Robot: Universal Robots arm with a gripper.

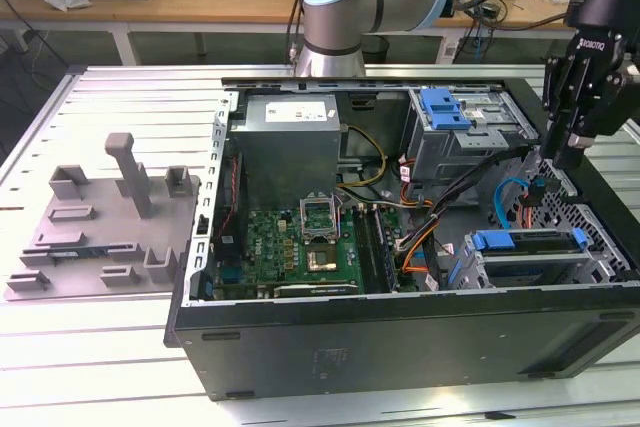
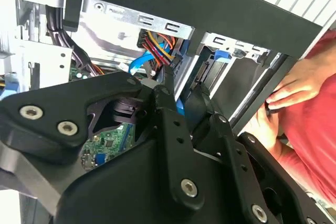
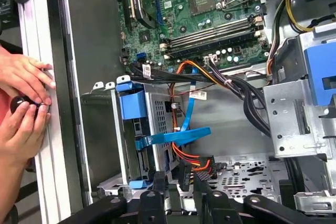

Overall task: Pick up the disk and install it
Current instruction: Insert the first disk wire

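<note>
The disk (image 1: 528, 241), a silver drive in a bright blue carrier frame, sits inside the lower drive cage of the open computer case (image 1: 400, 332), towards the exterior view's right. In the first wrist view the disk's blue frame (image 3: 131, 104) stands in that cage, with a blue flat cable (image 3: 173, 137) running beside it. My black gripper (image 1: 553, 162) hangs over the case's right end, above and apart from the disk. Its fingers (image 3: 159, 181) point down at a black connector (image 3: 202, 163) with orange and red wires. A narrow gap shows between them in the second wrist view, where my gripper (image 2: 181, 92) holds nothing.
A person's hands (image 3: 23, 85) hold a small black object beyond the case's outer wall next to the cage, also visible as a hand (image 2: 294, 85) in the second wrist view. An upper cage with a blue clip (image 1: 445, 107), a grey power supply box (image 1: 290, 137) and the motherboard (image 1: 300, 242) fill the case. A grey fixture plate (image 1: 100, 232) lies left of it.
</note>
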